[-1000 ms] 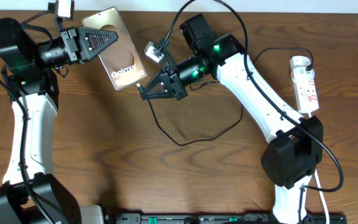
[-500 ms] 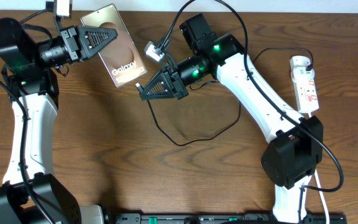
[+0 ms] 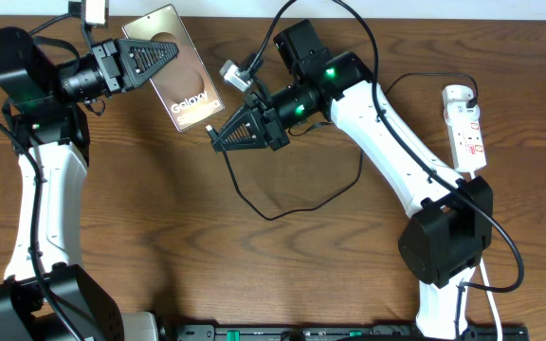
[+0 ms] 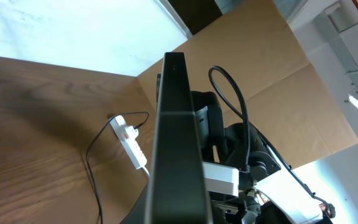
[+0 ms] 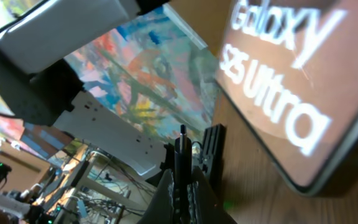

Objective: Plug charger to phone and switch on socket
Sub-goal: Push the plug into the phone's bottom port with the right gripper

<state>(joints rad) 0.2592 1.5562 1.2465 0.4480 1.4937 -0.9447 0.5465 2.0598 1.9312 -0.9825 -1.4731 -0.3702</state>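
Start at your left: the left claw is pinched on the far end of the phone and holds it up off the table. The phone's long axis slants from the far left toward the near right, so its free short end faces the other arm. Just beside that end, the right claw is pressed together on the tip of the charger. The rest of the black lead loops loosely across the wood behind it.

The coming move, as I judge it, turns on one thing. The tip must run in along the phone's long axis, up and to the left from the right claw, and the two slants look close but not matched.

From overhead, tip and phone edge seem almost touching, and you cannot tell there whether they meet. The right wrist view settles more: the tip stands between the fingers, with the lettered face off to its right and clear background between them. The left wrist view shows the phone only edge-on, as a dark slab.

Far to your right lies the power strip, well apart from both claws. The right arm is plainly the nearer one for its switch, and I can't read the switch's position
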